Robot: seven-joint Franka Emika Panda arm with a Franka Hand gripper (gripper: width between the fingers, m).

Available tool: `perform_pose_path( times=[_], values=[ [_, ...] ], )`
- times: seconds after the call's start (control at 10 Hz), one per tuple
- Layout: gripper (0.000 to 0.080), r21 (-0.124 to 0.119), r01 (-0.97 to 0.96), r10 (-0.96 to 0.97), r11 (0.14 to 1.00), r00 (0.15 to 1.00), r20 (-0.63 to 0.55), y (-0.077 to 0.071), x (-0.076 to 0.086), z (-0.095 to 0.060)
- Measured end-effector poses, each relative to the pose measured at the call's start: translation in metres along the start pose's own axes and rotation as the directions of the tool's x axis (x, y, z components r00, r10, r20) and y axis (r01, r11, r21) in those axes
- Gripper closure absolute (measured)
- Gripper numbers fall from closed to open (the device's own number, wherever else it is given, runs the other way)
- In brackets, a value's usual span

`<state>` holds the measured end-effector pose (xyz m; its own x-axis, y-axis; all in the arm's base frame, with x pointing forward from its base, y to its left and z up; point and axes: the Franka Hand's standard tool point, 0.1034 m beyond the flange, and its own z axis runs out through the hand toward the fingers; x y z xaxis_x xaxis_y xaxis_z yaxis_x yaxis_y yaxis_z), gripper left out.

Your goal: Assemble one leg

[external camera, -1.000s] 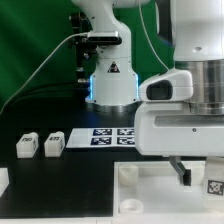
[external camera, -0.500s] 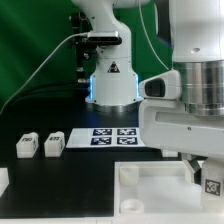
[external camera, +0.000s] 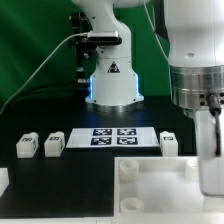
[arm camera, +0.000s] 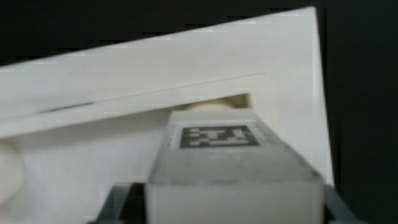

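In the wrist view my gripper (arm camera: pixel 224 206) is shut on a leg (arm camera: pixel 222 150), a white block with a black-and-white tag facing the camera. Dark fingers (arm camera: pixel 121 207) show on either side of it. It hangs over the large white tray-like piece (arm camera: pixel 107 110), near its corner. In the exterior view the gripper (external camera: pixel 212 150) is at the right, above the tray-like piece (external camera: pixel 150 190); the held leg is blurred there. Three more legs stand on the table: two at the left (external camera: pixel 27 146) (external camera: pixel 53 144), one (external camera: pixel 169 143) right of the marker board.
The marker board (external camera: pixel 110 137) lies flat in the middle of the table. The robot base (external camera: pixel 110 75) stands behind it. A white piece (external camera: pixel 3 181) shows at the exterior view's left edge. Green backdrop behind.
The hand has turned in place and its bulky part no longer fills the foreground. The leg beside the marker board, hidden before, now shows. The gripper now holds its leg over the tray-like piece.
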<state>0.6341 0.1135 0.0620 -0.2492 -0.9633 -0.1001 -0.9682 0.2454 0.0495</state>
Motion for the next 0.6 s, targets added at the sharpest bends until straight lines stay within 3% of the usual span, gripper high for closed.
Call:
perform_pose_path(
  times=[0.3, 0.4, 0.5, 0.6],
  values=[
    [0.0506, 0.006, 0.023, -0.023, 1.000, 1.000, -0.007, 0.000, 0.000, 0.000],
    [0.0449, 0.011, 0.124, -0.124, 0.992, 0.992, -0.012, 0.001, -0.004, -0.001],
    [0.0264, 0.026, 0.259, -0.258, 0.966, 0.966, -0.017, 0.005, -0.015, -0.004],
    [0.0264, 0.029, 0.454, -0.454, 0.890, 0.891, -0.022, 0.006, -0.021, -0.008]
  ],
)
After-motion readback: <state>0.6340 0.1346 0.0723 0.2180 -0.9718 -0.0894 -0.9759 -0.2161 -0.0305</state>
